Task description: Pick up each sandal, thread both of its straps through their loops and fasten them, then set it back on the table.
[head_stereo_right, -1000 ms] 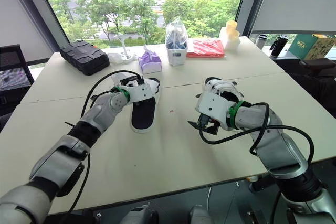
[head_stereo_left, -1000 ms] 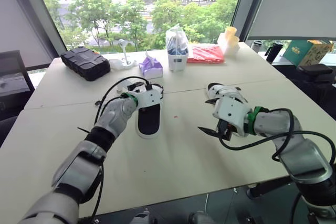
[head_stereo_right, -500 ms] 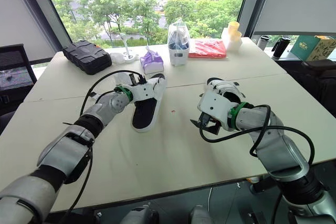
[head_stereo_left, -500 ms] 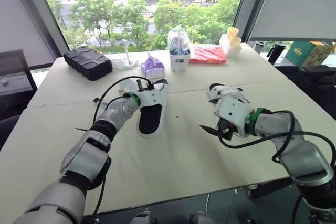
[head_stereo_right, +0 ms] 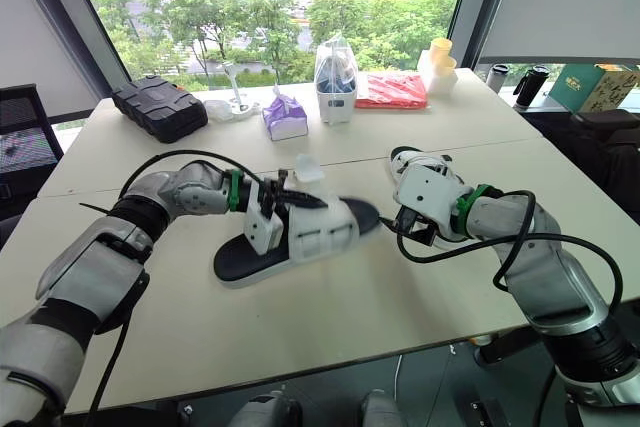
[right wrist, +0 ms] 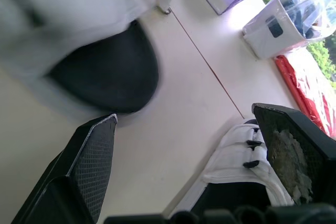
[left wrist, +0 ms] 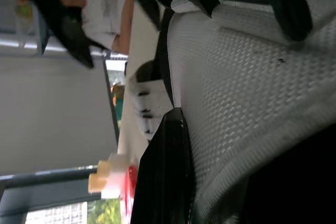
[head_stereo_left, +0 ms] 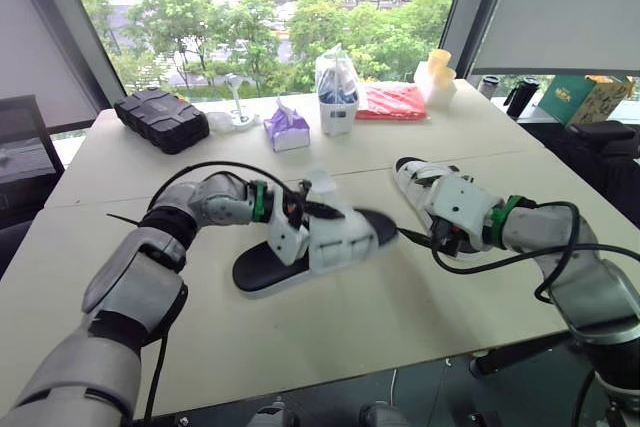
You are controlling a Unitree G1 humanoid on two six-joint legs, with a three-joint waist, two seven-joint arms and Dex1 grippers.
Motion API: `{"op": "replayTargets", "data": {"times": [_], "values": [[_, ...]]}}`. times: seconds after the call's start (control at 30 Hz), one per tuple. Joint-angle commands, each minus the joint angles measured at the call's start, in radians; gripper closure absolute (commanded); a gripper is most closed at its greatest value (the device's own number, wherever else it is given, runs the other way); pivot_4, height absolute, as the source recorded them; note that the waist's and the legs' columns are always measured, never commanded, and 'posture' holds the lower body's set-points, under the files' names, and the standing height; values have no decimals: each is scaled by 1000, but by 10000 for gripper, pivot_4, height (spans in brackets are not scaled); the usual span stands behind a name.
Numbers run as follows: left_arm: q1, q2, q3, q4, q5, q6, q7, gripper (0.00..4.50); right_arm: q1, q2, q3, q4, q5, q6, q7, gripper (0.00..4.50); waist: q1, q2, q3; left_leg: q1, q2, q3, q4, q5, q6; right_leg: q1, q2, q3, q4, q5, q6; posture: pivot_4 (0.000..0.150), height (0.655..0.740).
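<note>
A white mesh sandal (head_stereo_left: 340,242) with a black footbed lies crosswise at the table's middle, its toe end raised a little. My left gripper (head_stereo_left: 312,209) is shut on its white upper; one black finger (left wrist: 165,171) presses against the mesh. My right gripper (head_stereo_left: 425,239) stands open just right of that sandal's toe, fingers (right wrist: 89,156) spread wide with nothing between them. The second sandal (head_stereo_left: 412,172) rests flat on the table right behind the right gripper, its white straps with black tabs (right wrist: 239,148) lying across it.
Along the far edge stand a black case (head_stereo_left: 162,119), a purple tissue pack (head_stereo_left: 286,127), a white container in a plastic bag (head_stereo_left: 337,97), a red packet (head_stereo_left: 392,102) and pale cups (head_stereo_left: 436,75). A seam (head_stereo_left: 360,169) crosses the table.
My left gripper shut on the sandal, then drew it right toward the table's middle and turned it crosswise. The right gripper stayed open, close to where it was.
</note>
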Motion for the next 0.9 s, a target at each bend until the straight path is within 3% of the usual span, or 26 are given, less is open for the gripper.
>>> {"op": "replayTargets", "data": {"times": [0.03, 0.37, 0.5, 0.7, 0.9], "values": [[-20, -1, -14, -21, 91, -52, 92, 44025, 3, -16, -37, -20, 5, -13, -12, 0, 0, 0, 0, 0, 0, 0, 0, 0, 0, 0, 0, 0, 0, 0, 0, 1500, 7400], [-25, 10, -97, -51, 382, -15, 419, 44025, 17, -17, -36, -41, 5, -1, -16, 0, 0, 0, 0, 0, 0, 0, 1, 0, 0, 1, 0, 0, 1, 1, 2, 1500, 7400], [-28, 29, -142, -26, 425, -13, 466, 29832, 16, -13, -25, -40, 12, 1, -7, 0, 0, 0, 0, 0, 0, 0, 1, 0, 0, 1, 0, 0, 1, 1, 2, 1500, 7400], [-32, 70, -184, -15, 433, -42, 469, 190, 8, -3, 6, -14, 14, -25, 2, 0, -2, -1, 0, 2, 0, 0, 2, 0, 0, 2, 1, 0, 1, 1, 2, 1500, 7400], [-52, 141, -169, 124, 281, -137, 313, 190, 5, 25, 21, 31, 55, -57, 25, 0, -11, -1, 0, 3, 1, 0, 2, 0, 0, 3, 1, 0, 2, 1, 2, 1500, 7400]]}}
